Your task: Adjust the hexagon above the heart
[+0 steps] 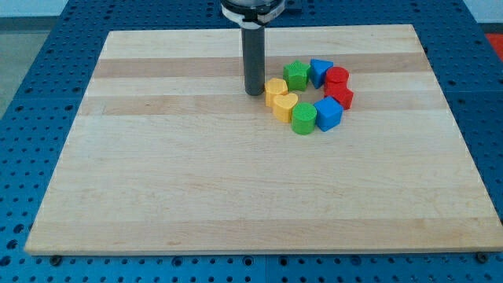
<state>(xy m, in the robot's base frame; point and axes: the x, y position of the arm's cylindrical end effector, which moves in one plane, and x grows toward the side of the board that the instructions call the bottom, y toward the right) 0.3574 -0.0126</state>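
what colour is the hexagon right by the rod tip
Yellow: the yellow hexagon beside my tip, seen in the camera view.

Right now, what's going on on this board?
A single arm with a dark rod is working a ring of small blocks on the wooden board. My tip sits just to the view's left of the yellow hexagon, close to or touching it. The yellow heart lies directly below the hexagon. Green, blue and red blocks complete the ring to the view's right.
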